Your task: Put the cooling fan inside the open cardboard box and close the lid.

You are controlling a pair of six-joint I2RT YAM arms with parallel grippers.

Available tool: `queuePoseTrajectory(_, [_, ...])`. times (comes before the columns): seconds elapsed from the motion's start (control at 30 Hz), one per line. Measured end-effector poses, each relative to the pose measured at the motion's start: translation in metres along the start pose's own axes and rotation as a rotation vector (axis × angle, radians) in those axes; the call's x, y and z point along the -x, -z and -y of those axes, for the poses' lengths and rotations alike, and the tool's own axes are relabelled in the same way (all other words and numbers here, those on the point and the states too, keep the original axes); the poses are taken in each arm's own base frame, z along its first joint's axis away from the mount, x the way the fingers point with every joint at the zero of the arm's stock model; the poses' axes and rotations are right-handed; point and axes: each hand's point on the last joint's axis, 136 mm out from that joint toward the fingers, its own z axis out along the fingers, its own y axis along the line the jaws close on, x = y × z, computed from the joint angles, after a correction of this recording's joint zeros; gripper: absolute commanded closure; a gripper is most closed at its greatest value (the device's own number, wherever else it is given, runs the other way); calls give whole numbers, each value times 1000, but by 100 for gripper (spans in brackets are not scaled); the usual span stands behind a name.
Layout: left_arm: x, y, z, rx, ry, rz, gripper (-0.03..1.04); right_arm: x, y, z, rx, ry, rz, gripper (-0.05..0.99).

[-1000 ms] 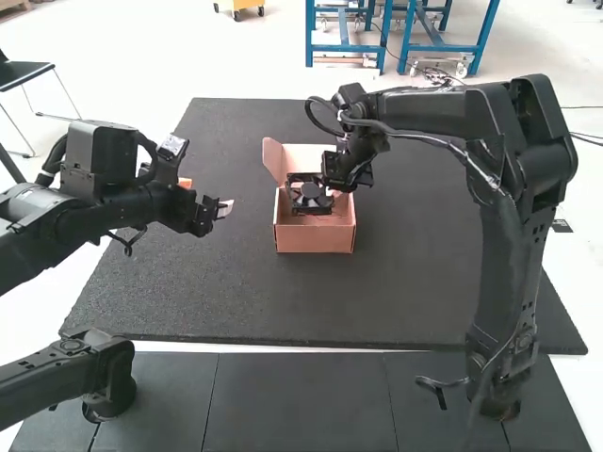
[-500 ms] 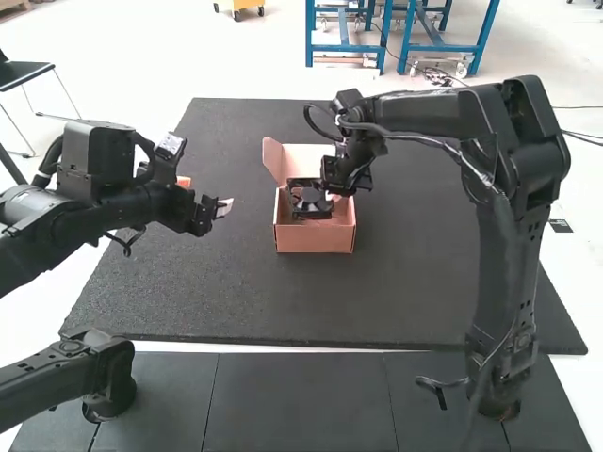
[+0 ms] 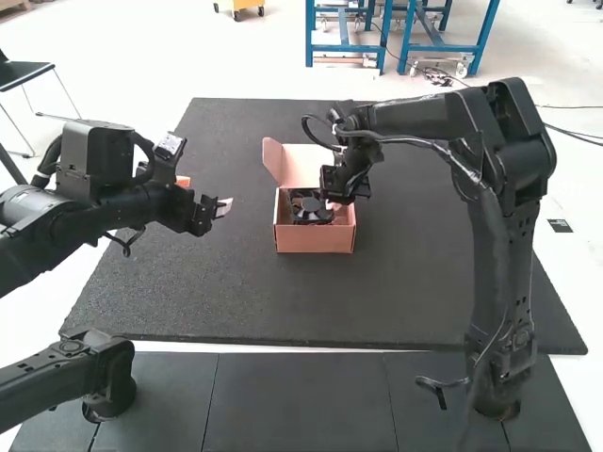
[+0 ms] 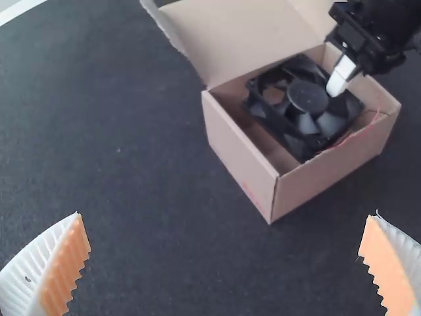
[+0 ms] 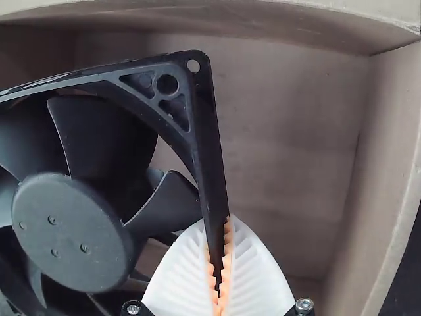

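Nearest, the left gripper (image 3: 219, 207) hangs beside the box, fingers spread wide and holding nothing. On to the box (image 3: 316, 235): the fan (image 3: 308, 207) is down inside it, lying at a tilt. The right gripper (image 3: 333, 192) reaches in from above, pads pinched tight on the fan's frame edge. Placing looks all but done, I'd say. Next it must let go and lift clear, then fold down the lid (image 3: 285, 162), standing open at the far side.
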Motion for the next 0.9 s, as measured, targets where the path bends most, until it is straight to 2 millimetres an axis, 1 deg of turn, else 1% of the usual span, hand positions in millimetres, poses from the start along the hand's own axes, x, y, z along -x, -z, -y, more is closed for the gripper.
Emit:
queuePoseTrajectory(0.1, [0, 0, 0, 0, 0, 1, 4, 0, 0, 0, -1, 2, 1, 96])
queuePoseTrajectory(0.3, [1, 0, 0, 1, 0, 3, 4, -2, -7, 4, -17, 1, -13, 95])
queuePoseTrajectory(0.33, [1, 0, 0, 0, 0, 3, 4, -2, -8, 4, -18, 2, -15, 93])
queuePoseTrajectory(0.37, [1, 0, 0, 0, 0, 3, 4, -3, -10, 5, -19, 2, -18, 87])
queuePoseTrajectory(0.4, [1, 0, 0, 1, 0, 3, 4, -3, -10, 5, -19, 3, -19, 86])
queuePoseTrajectory(0.5, [1, 0, 0, 1, 0, 3, 4, -2, -10, 5, -21, 4, -15, 76])
queuePoseTrajectory(0.57, [2, 2, 0, 1, 0, 9, 4, -1, -10, 5, -20, 6, -12, 66])
queuePoseTrajectory(0.7, [3, 3, 0, 2, 3, 17, 4, -1, -9, 4, -19, 16, -12, 53])
queuePoseTrajectory(0.77, [4, 3, 0, 3, 7, 21, 4, 0, -8, 4, -19, 21, -11, 42])
queuePoseTrajectory(0.8, [4, 3, -1, 5, 10, 22, 4, 1, -7, 3, -17, 24, -9, 40])
queuePoseTrajectory(0.87, [5, 3, -3, 12, 16, 23, 4, 5, -1, 0, -14, 33, -5, 39])
queuePoseTrajectory(0.9, [6, 3, -4, 17, 18, 27, 4, 8, 3, -2, -12, 36, -2, 34])
